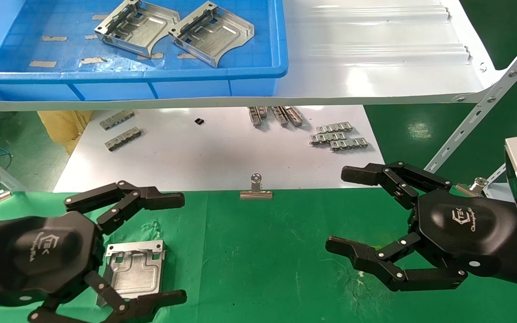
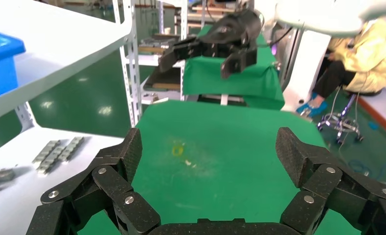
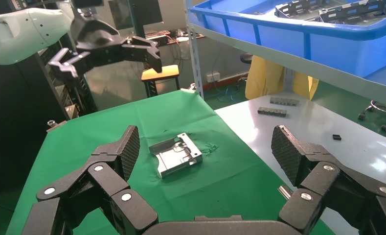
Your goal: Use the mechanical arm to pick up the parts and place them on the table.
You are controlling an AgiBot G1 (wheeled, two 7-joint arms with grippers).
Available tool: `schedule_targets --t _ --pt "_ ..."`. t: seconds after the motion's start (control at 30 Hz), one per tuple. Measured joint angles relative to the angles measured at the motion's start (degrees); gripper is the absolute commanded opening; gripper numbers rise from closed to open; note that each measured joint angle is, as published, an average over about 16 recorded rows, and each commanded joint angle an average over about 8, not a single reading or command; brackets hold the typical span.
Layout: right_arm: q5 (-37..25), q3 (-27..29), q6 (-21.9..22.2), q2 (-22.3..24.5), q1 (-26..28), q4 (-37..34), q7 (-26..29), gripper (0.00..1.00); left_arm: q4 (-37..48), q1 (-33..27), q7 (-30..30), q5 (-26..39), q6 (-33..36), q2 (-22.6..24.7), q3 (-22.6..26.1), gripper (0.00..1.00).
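Your left claw (image 1: pixel 144 246) hangs spread wide and empty over the green counter (image 1: pixel 263 260), and one part (image 1: pixel 135 268) lies flat on the cloth just beside it, between its upper and lower fingers as the head view shows it. The right claw (image 1: pixel 361 215) is also wide open and holds nothing, well apart from that plate, over the counter's right side.

The two parts (image 1: pixel 175 31) still to fetch sit side by side in the blue bin (image 1: pixel 151 76) on the white shelf (image 1: pixel 375 54), up and ahead of both claws. They lie toward your left half of the view, so the left arm looks nearer (a judgement from the head view only). Each plate's long flange runs diagonally, concave cut facing you.

The left claw's shell hides the near edge of the placed part, and the left wrist view does not show it at all. The bin's left end is cut off, so you cannot tell whether more parts lie there.
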Motion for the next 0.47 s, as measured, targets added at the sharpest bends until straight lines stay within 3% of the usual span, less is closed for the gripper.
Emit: schedule_targets --t 0.47 --pt "0.0 0.0 0.0 0.0 0.0 0.0 0.0 1.0 -1.1 1.4 -1.2 -1.1 0.1 0.1 -1.6 1.0"
